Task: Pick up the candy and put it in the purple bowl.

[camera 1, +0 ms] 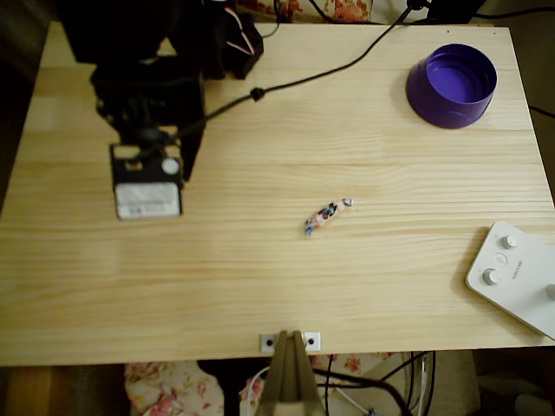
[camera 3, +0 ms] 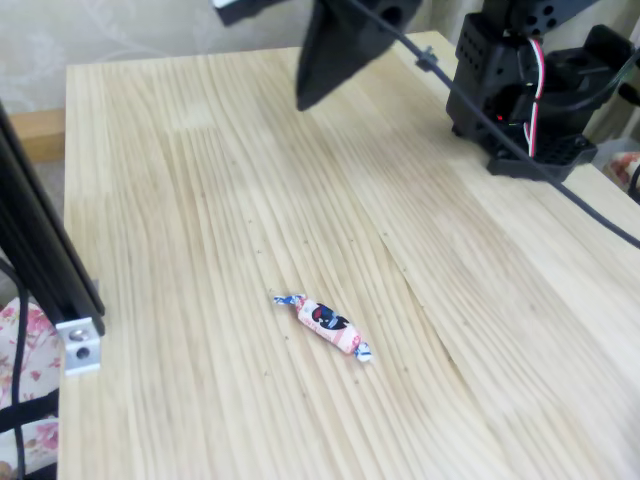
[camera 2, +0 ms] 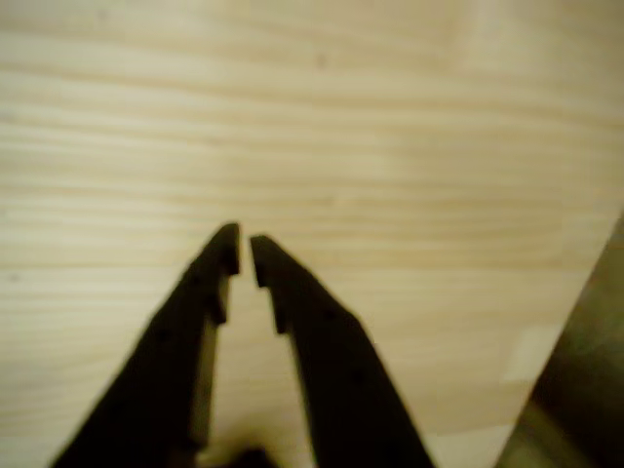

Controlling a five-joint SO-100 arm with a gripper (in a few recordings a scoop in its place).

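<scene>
Bare pine table (camera 1: 260, 286) lets us approach the candy (camera 1: 328, 215) freely, our gripper (camera 2: 244, 249) nearly closed, empty, well apart from it, bowl (camera 1: 452, 85) beyond.

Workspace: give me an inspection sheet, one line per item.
Surface: pale pine-plank wooden table, bare wood under the arm.
Job's things: tiny pink, white and blue twisted-wrapper candy lying mid-table; round glossy purple plastic bowl at the far right corner, nothing visible inside.
Clutter: white plastic device with knobs at the right edge.
End effector: black, nearly closed, nothing held, above bare wood.
Cables: black cable across the table's top.
Surroundings: floral fabric below the table.
</scene>
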